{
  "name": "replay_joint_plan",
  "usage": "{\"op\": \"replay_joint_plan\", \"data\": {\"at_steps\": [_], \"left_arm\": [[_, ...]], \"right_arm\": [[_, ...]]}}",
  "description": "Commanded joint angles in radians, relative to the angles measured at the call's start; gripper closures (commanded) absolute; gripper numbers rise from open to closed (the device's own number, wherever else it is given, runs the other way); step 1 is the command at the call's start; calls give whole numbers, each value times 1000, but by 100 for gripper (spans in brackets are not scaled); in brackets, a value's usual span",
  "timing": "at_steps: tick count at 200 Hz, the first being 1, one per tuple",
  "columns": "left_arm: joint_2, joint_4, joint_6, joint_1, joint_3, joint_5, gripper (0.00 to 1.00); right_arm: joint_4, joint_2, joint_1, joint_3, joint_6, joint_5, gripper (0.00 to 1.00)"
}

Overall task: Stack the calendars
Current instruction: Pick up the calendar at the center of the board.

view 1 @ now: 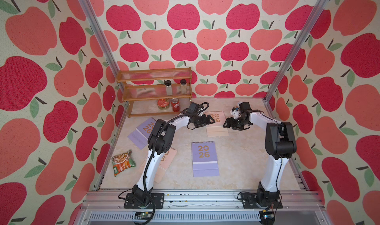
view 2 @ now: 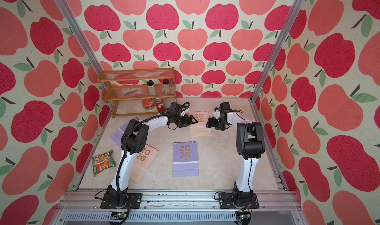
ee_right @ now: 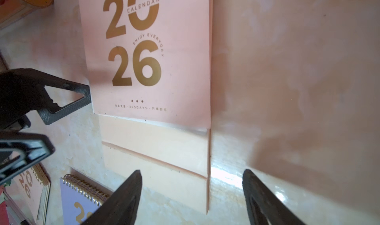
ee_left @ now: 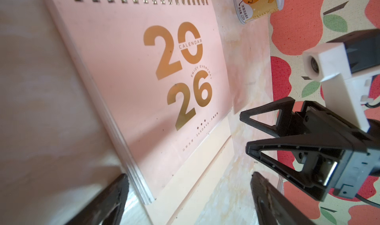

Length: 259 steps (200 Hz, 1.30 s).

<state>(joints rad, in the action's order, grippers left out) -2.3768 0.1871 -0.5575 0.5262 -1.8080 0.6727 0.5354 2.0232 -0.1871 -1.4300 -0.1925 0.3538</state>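
My left gripper [view 1: 208,120] and right gripper [view 1: 227,125], jaws spread and empty, flank the far pink calendar [view 1: 217,130], which lies flat near the back wall. Since it lies flush, I'd straddle one edge low before pinching. The centre purple calendar [view 1: 204,162] looks a likely base. A second purple [view 1: 140,132] and a second pink [view 2: 151,154] lie under my left arm, near a snack packet [view 1: 123,162].

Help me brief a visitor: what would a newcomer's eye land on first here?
The loud apple-print walls hit first, all around the table. Next come the left gripper and right gripper, both open, facing each other across a peach calendar at the far middle. A purple calendar lies alone at the centre.
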Motion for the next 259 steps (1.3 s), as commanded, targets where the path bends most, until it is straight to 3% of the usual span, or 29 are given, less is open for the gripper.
{"op": "replay_joint_plan", "data": {"at_steps": [1, 55, 103, 162, 209, 259], "left_arm": [[-32, 63, 13, -2, -19, 7, 11], [-65, 102, 19, -6, -61, 31, 13], [-111, 146, 28, -5, -123, 99, 17], [-103, 149, 38, -12, -109, 114, 18], [-92, 141, 40, -28, -94, 116, 18], [-87, 137, 45, -32, -90, 125, 18]], "right_arm": [[-15, 51, -8, -47, -5, 14, 22], [-17, 153, -7, -130, -10, 52, 27], [-93, 165, -12, -116, -44, 200, 32], [-309, 13, -3, 16, -176, 390, 42], [-357, -109, -1, 91, -220, 424, 46], [-366, -94, -22, 133, -236, 407, 47]]}}
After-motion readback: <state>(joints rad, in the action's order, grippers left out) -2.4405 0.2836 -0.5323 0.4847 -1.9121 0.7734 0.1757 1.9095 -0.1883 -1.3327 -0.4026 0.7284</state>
